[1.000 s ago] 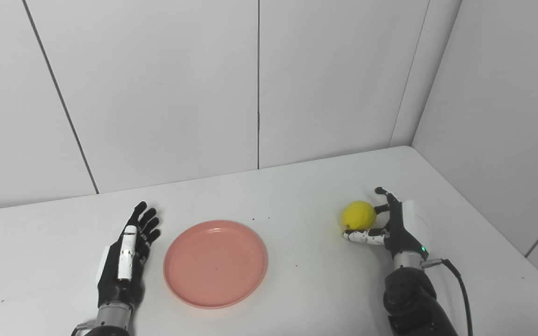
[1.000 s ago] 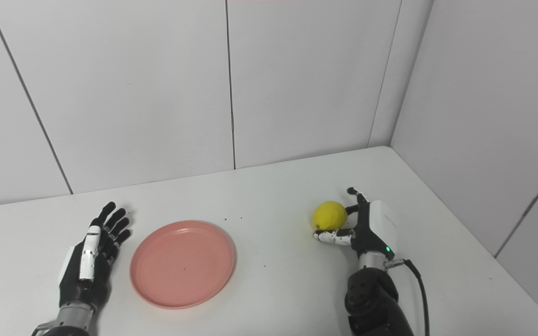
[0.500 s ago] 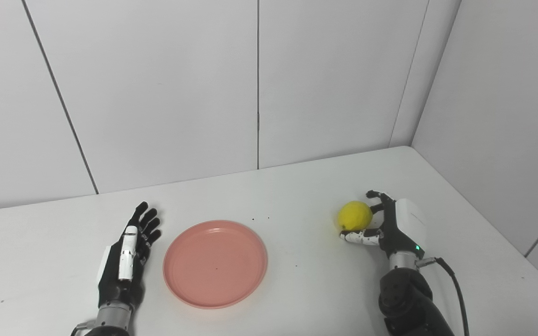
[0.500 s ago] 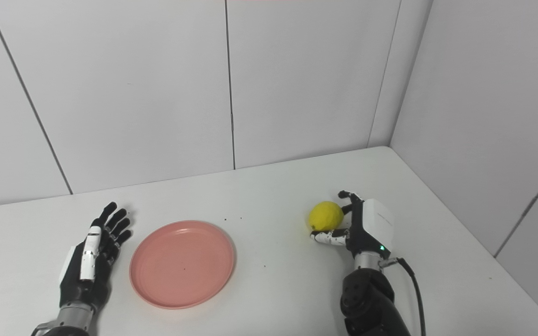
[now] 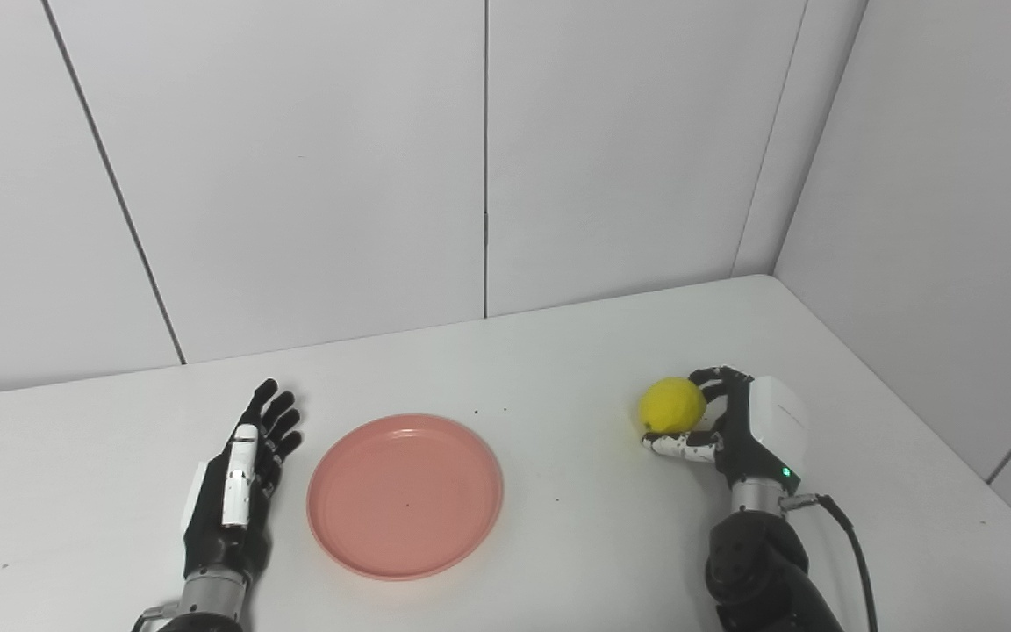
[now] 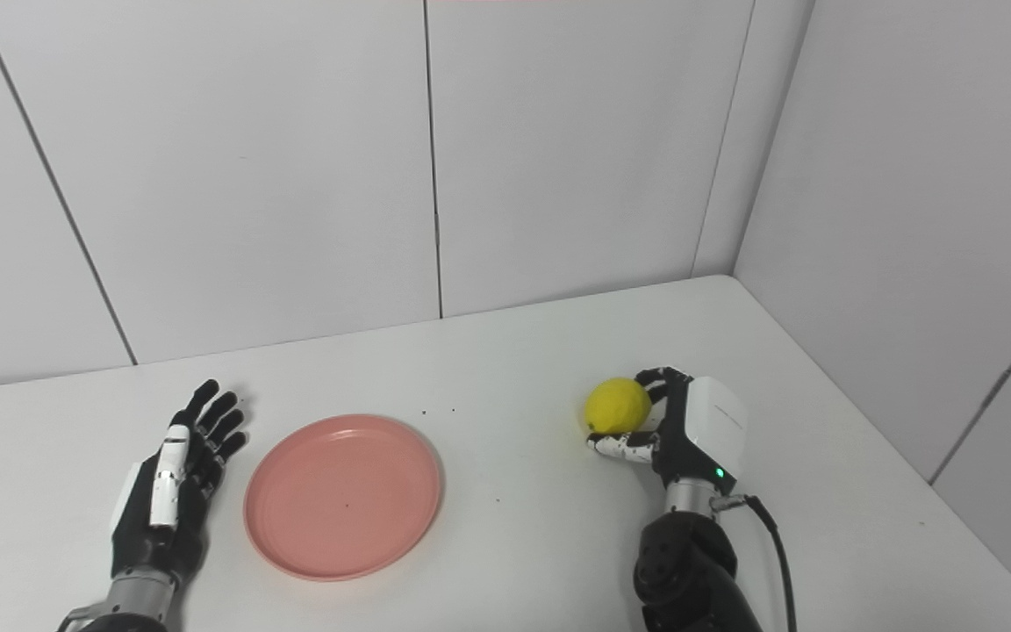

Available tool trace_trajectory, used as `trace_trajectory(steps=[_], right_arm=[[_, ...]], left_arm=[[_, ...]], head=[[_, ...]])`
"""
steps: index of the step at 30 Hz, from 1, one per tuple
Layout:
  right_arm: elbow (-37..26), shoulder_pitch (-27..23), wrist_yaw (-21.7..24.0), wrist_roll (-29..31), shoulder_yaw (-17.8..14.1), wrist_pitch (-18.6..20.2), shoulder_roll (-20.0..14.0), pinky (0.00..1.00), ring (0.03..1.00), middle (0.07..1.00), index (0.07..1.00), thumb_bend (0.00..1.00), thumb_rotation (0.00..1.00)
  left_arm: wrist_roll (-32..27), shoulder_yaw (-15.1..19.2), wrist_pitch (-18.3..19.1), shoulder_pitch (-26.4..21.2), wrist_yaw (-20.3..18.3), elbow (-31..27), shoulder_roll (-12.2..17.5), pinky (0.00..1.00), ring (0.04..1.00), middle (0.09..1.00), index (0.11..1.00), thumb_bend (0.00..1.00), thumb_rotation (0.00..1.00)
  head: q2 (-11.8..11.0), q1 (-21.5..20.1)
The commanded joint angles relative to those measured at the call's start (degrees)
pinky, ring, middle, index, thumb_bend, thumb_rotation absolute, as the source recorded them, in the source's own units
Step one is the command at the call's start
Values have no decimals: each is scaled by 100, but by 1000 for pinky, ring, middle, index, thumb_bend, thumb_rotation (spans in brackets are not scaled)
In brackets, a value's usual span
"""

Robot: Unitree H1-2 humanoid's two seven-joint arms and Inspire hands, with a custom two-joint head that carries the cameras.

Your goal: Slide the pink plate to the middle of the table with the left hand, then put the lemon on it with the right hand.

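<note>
The pink plate (image 5: 405, 496) lies empty on the white table, a little left of the middle. My left hand (image 5: 238, 491) rests flat just left of the plate, open, fingers spread and apart from the rim. On the right, the yellow lemon (image 5: 671, 405) sits at the table surface. My right hand (image 5: 751, 430) is shut on it: the fingers (image 6: 659, 379) curl over its far side and the thumb (image 6: 615, 446) lies along its near side. Whether the lemon still touches the table is not clear.
The white table (image 5: 576, 351) ends at white wall panels at the back and on the right, forming a corner (image 5: 756, 274) behind the lemon. A black cable (image 5: 848, 544) trails from my right wrist. A strip of bare table lies between plate and lemon.
The right hand's fingers have curled in from spread to wrapped around the lemon, and the hand has shifted slightly. The plate and the left hand have not moved.
</note>
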Motion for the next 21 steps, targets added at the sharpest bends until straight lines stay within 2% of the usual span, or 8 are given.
trace_trajectory(steps=[1,13,17,21], right_arm=[[-72,-146,-326,-40,-58,-387,-38,198,270,474,488,527,0],[-82,-181,-686,76,-118,-704,2,182,254,473,488,528,0],[-165,-180,-706,115,-117,-734,21,204,277,474,489,527,0],[-246,-183,-703,233,-148,-819,68,175,252,473,488,527,0]], left_arm=[[11,15,-140,83,-52,90,78,914,922,917,904,289,1000],[-11,13,-148,71,-90,105,86,922,928,923,911,286,1000],[-11,24,-128,63,-71,100,74,919,924,918,904,283,1000],[3,22,-155,65,-69,109,75,919,924,917,903,279,1000]], head=[[7,9],[8,10],[8,15],[13,12]])
